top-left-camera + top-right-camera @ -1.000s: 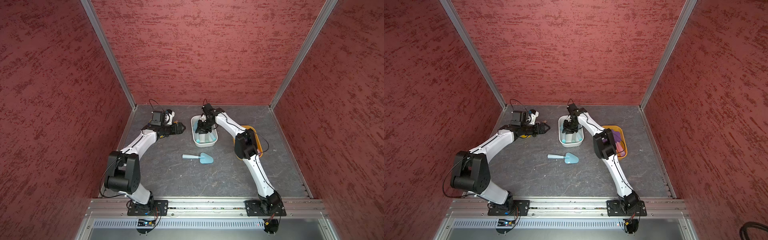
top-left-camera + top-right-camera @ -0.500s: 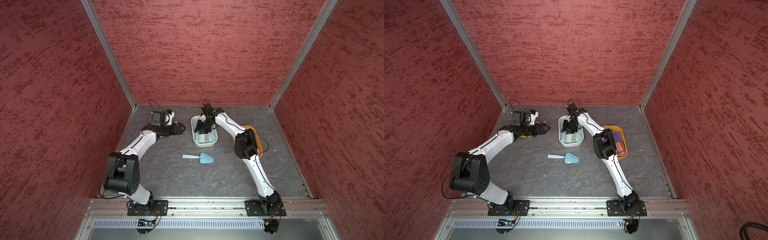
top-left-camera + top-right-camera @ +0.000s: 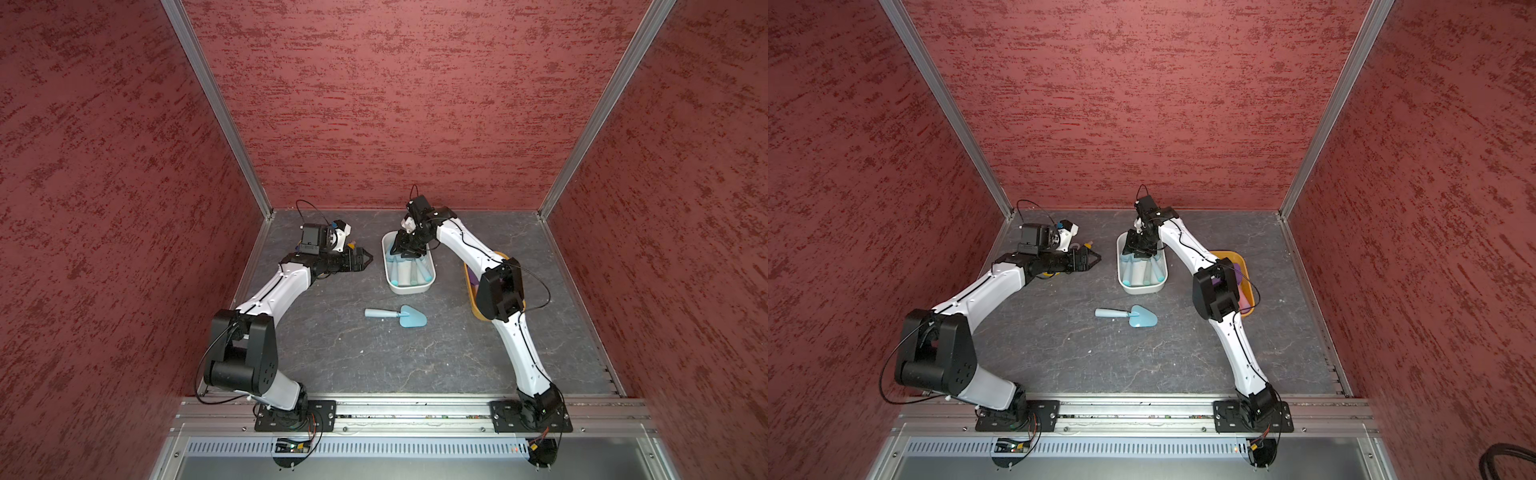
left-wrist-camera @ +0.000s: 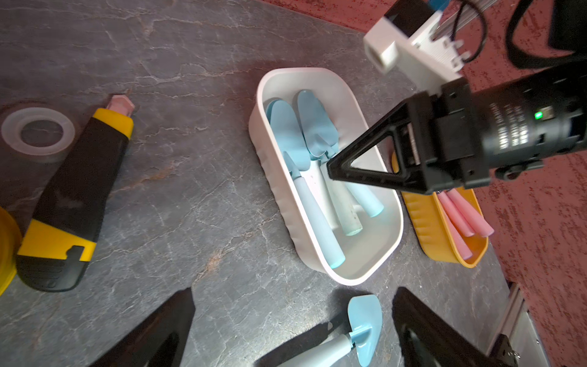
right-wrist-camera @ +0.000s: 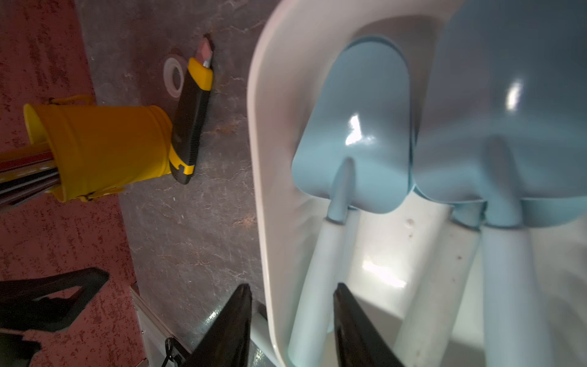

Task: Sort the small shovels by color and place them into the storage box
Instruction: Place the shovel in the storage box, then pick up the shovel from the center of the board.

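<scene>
1. Left side. The left claw (image 3: 365, 260) hangs high over the counter (image 3: 374, 365) with its jaws spread fully and nothing between them. Over the last second it has edged slightly toward the white box (image 4: 276, 190). Just beside it are a yellow bucket (image 5: 104, 146), a utility knife (image 4: 73, 197) and a tape roll (image 4: 38, 133). None of these belongs to the task.

2. Centre. The white box holds several blue shovels (image 4: 289, 136), blades toward the far end and handles toward the near end. The right claw (image 5: 292, 287) is rising over the far end of this box. Its jaws have been spreading during the last second and now stand parted, one on each side of a handle lying along the box wall. No grip is visible. Judgement: this shovel is released and the deposit is complete.

3. Centre, near side. One loose blue shovel (image 3: 397, 316) lies flat on the counter, near the white box, handle pointing left. It has not moved. Judgement: it is the last shovel visible outside the boxes, and the left claw is empty and free to take it.

4. Right side. The orange box (image 4: 422, 222) holds the pink-handled shovels (image 4: 460, 216). The right arm partly hides it in both top views.

5. Caution. The right claw should lift clear before another shovel is brought in, or the arms may crowd each other over the white box.
</scene>
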You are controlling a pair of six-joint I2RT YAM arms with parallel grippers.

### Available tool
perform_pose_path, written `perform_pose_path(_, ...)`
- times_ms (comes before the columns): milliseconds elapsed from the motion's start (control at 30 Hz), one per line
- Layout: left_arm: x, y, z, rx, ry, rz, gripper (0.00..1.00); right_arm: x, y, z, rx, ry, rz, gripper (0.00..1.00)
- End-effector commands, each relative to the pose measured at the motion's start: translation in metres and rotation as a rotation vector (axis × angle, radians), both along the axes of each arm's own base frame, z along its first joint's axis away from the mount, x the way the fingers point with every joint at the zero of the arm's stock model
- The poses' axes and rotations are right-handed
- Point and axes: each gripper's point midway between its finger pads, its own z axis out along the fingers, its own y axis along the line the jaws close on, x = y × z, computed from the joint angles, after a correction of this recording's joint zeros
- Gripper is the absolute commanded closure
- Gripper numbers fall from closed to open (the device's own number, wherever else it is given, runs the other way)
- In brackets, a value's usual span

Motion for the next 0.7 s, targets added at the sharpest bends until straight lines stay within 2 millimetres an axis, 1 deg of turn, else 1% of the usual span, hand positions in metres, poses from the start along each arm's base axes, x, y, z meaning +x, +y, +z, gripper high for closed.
perform_pose_path(0,-0.015,-0.009,0.007,-0.041,-0.024,-0.091,0.01,-0.009,-0.014,0.045,-0.027,-0.118,0.014,0.54)
perform_pose_path(33,-0.017,-0.009,0.006,-0.043,-0.023,-0.102,0.00,-0.013,-0.016,0.048,-0.031,-0.134,0.015,0.54)
perform_pose_path(133,-0.027,-0.013,-0.001,-0.040,-0.006,-0.138,0.00,-0.028,-0.024,0.070,0.027,-0.228,-0.007,0.54)
perform_pose_path(233,-0.041,-0.020,-0.012,-0.029,0.021,-0.185,0.00,-0.049,-0.034,0.072,0.107,-0.293,-0.047,0.54)
perform_pose_path(267,-0.047,-0.022,-0.015,-0.025,0.026,-0.201,0.00,-0.055,-0.037,0.084,0.146,-0.336,-0.059,0.54)
perform_pose_path(367,-0.058,-0.026,-0.026,-0.015,0.039,-0.231,0.00,-0.081,-0.050,0.071,0.185,-0.350,-0.091,0.54)
perform_pose_path(433,-0.065,-0.028,-0.034,-0.008,0.060,-0.242,0.00,-0.094,-0.057,0.059,0.194,-0.344,-0.106,0.54)
perform_pose_path(467,-0.068,-0.030,-0.039,-0.003,0.070,-0.249,0.00,-0.100,-0.061,0.057,0.201,-0.346,-0.110,0.54)
perform_pose_path(533,-0.075,-0.034,-0.048,0.003,0.092,-0.262,0.00,-0.112,-0.063,0.049,0.220,-0.339,-0.109,0.55)
perform_pose_path(667,-0.089,-0.049,-0.062,0.019,0.126,-0.315,0.01,-0.130,-0.062,0.042,0.228,-0.351,-0.092,0.56)
